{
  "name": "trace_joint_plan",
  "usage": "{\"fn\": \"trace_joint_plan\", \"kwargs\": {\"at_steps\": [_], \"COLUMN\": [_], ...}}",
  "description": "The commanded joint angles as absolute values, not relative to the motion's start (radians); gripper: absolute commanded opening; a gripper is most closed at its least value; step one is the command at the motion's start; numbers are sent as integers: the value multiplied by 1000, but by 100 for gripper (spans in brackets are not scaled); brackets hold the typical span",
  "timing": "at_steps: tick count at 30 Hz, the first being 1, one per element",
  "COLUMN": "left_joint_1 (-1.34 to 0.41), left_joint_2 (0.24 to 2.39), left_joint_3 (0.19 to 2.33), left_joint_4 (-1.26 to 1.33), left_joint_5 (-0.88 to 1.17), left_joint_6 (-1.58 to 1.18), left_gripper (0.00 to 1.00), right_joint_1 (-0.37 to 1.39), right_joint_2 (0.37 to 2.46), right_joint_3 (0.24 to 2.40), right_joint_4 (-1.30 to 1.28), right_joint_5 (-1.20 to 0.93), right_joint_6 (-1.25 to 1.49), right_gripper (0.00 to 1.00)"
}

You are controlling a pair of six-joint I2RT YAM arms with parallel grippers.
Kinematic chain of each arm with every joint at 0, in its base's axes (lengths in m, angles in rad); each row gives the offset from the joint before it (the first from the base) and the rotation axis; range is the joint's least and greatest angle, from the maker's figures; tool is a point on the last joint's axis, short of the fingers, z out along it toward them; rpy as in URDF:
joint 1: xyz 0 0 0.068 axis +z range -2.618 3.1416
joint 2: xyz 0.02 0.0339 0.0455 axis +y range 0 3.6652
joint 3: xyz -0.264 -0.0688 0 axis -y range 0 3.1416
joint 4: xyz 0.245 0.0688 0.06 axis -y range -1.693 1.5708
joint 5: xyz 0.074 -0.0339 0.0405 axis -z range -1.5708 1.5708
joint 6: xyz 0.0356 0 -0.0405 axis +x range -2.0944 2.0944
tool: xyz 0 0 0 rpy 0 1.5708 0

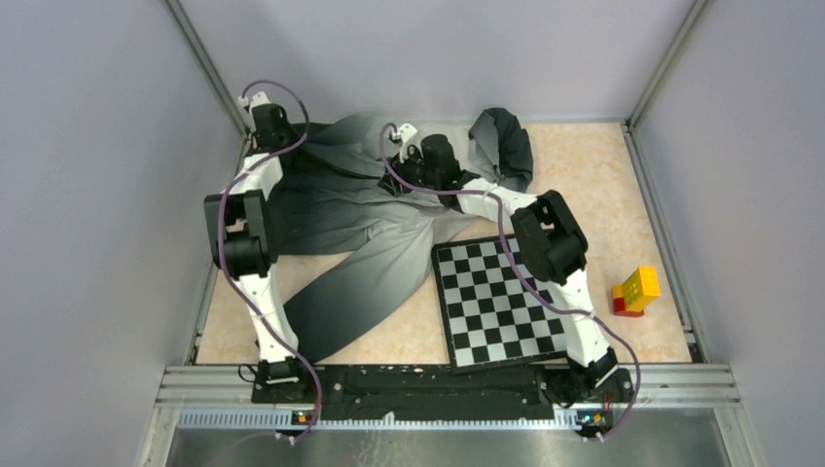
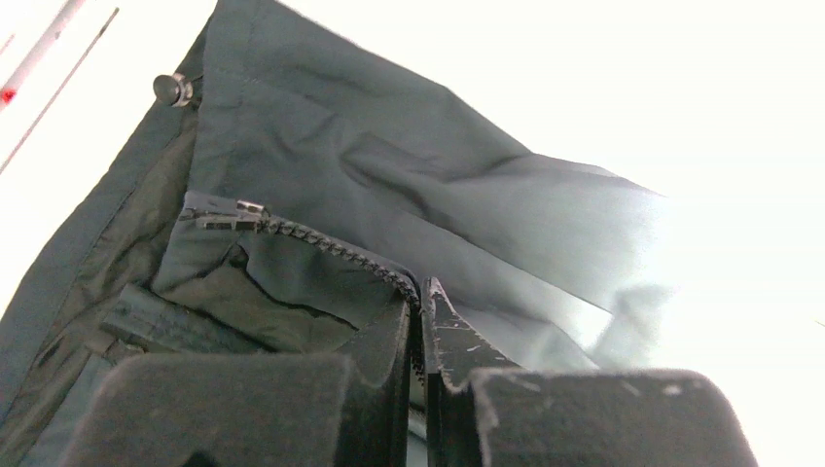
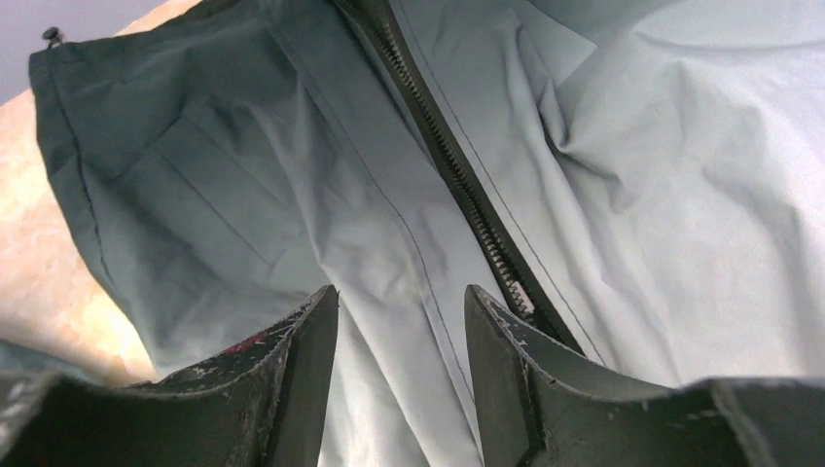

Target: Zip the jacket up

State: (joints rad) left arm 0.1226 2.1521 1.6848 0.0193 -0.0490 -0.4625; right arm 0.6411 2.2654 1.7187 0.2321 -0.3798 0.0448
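Note:
The jacket (image 1: 360, 209) lies spread across the back of the table, fading from light grey to charcoal, with one sleeve trailing toward the near side. My left gripper (image 2: 421, 292) is shut on the jacket's dark zipper edge near the hem, at the far left corner (image 1: 280, 141). The zipper teeth (image 2: 321, 248) run straight into its pinched jaws. My right gripper (image 3: 399, 297) hovers open over light grey fabric at the jacket's middle (image 1: 404, 167). The closed zipper (image 3: 457, 180) runs beside its right finger (image 3: 496, 331), and nothing sits between the fingers.
A chessboard (image 1: 506, 297) lies on the table's near right, touching the jacket's edge. A yellow and red block (image 1: 634, 290) stands at the far right. Grey walls and metal posts close in the back and sides; the left arm sits tight against the back left post.

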Motion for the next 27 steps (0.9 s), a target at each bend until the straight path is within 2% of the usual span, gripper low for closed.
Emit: {"fn": "trace_joint_plan", "kwargs": {"at_steps": [1, 9, 12, 15, 20, 27], "left_joint_1": [114, 107, 107, 109, 115, 144], "left_joint_2": [1935, 1853, 1813, 1780, 1777, 1814], "left_joint_3": [1586, 1411, 1341, 1289, 1266, 1169], "left_joint_4": [-16, 38, 105, 172, 254, 587], "left_joint_5": [61, 565, 675, 778, 954, 1073], "left_joint_6": [-420, -512, -486, -465, -492, -774], "left_gripper": [7, 0, 0, 0, 0, 0], "right_joint_1": [643, 649, 652, 657, 680, 689], "right_joint_2": [2188, 2284, 2349, 2411, 2492, 2514], "right_joint_3": [1691, 1811, 1900, 1969, 2088, 2075], "right_joint_4": [380, 483, 466, 491, 427, 483], "right_joint_5": [-458, -564, -627, -676, -730, -750], "right_joint_6": [90, 175, 189, 204, 173, 170], "right_gripper": [51, 59, 61, 67, 68, 68]}}
